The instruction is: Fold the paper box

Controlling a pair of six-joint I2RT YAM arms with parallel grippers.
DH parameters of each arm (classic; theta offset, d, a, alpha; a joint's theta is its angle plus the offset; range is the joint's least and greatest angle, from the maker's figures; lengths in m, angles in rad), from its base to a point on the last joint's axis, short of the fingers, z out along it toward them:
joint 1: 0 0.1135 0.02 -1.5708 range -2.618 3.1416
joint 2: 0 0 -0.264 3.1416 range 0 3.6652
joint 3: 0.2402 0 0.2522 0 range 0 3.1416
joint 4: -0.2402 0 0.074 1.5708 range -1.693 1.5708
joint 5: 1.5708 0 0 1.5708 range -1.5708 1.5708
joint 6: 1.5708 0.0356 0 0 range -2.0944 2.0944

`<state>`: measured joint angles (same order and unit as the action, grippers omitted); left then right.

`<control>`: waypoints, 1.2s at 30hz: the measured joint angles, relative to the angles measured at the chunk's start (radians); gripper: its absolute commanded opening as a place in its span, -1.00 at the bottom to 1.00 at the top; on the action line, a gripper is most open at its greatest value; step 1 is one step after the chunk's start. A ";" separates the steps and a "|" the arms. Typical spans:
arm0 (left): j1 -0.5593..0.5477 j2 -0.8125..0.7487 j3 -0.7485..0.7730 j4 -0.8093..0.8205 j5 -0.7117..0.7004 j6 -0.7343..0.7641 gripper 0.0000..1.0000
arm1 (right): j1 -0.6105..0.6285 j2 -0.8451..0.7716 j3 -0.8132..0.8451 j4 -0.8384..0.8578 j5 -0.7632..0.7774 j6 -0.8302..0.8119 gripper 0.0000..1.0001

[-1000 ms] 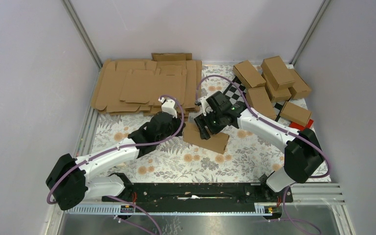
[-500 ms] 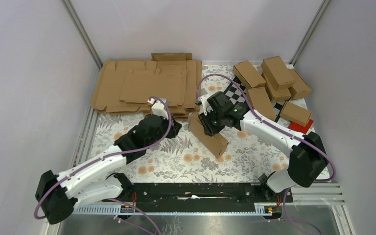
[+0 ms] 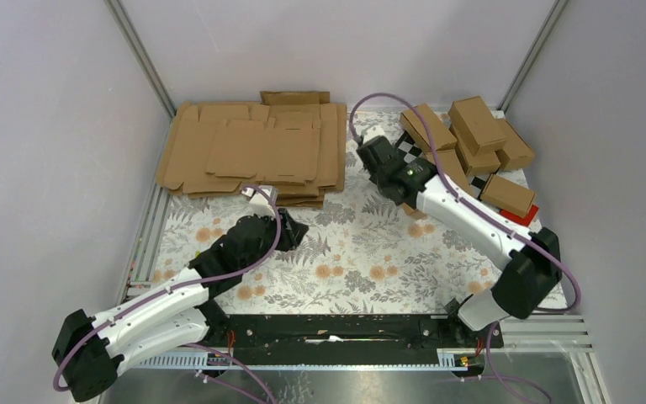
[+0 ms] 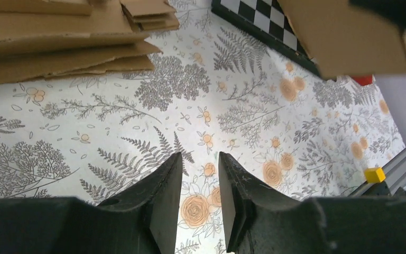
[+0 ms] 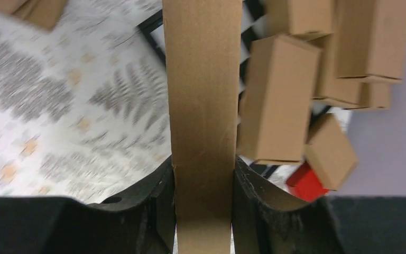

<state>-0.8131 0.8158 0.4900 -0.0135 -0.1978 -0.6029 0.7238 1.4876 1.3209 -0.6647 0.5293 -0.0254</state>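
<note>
Top external view: the floral worktop (image 3: 362, 252) spreads under both arms; the pile of flat cardboard blanks (image 3: 252, 151) lies ahead of the left claw (image 4: 200, 156) and well to the left of the right claw (image 5: 203, 169); the group of small folded cartons (image 3: 479, 126) sits just ahead and to the right of the right claw, some stacked on others; a checkerboard (image 4: 264, 21) lies under that group, ahead and to the right of the left claw.

Right wrist view: the paper box (image 5: 203, 106) is clamped in the right claw, a finger pressed on each side; its long narrow face runs straight ahead from the claw; in the top external view the wrist hides most of it.

Left wrist view: the left claw's fingers stand a little apart with nothing between them, only the floral print below.

A red block (image 5: 306, 182) lies right of the right claw, beside the nearest carton; a yellow block (image 4: 374, 174) sits far right of the left claw.
</note>
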 measured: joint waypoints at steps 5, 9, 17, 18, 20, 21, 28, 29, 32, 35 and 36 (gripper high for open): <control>0.000 -0.001 -0.033 0.022 0.020 0.009 -0.31 | -0.121 0.124 0.156 0.060 0.183 -0.111 -0.57; 0.000 -0.003 -0.036 0.060 0.039 0.019 -0.31 | -0.242 0.227 0.221 0.217 0.372 -0.269 -0.59; 0.000 0.010 -0.080 0.127 0.090 0.026 -0.31 | -0.444 0.554 0.461 0.556 0.525 -0.594 -0.58; 0.000 0.012 -0.085 0.135 0.092 0.026 -0.31 | -0.457 0.591 0.494 0.587 0.528 -0.628 -0.57; 0.000 0.018 -0.092 0.145 0.094 0.026 -0.31 | -0.459 0.628 0.521 0.629 0.524 -0.672 -0.55; 0.000 0.023 -0.092 0.146 0.094 0.027 -0.31 | -0.447 0.639 0.522 0.651 0.524 -0.698 -0.55; 0.000 0.035 -0.092 0.152 0.094 0.029 -0.30 | -0.319 0.737 0.557 0.757 0.497 -0.837 -0.52; 0.000 0.031 -0.093 0.151 0.094 0.028 -0.30 | -0.309 0.754 0.557 0.761 0.492 -0.847 -0.52; 0.000 0.008 -0.098 0.156 0.092 0.029 -0.30 | -0.307 0.805 0.553 0.765 0.475 -0.874 -0.51; 0.000 -0.005 -0.107 0.160 0.090 0.028 -0.28 | -0.336 0.851 0.553 0.771 0.476 -0.899 -0.52; 0.000 -0.005 -0.108 0.160 0.089 0.028 -0.27 | -0.354 0.866 0.553 0.773 0.475 -0.906 -0.52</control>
<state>-0.8131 0.8108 0.3824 0.1463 -0.1085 -0.5747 0.3702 2.3539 1.8740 0.1085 1.0046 -0.9318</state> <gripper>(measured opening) 0.350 0.419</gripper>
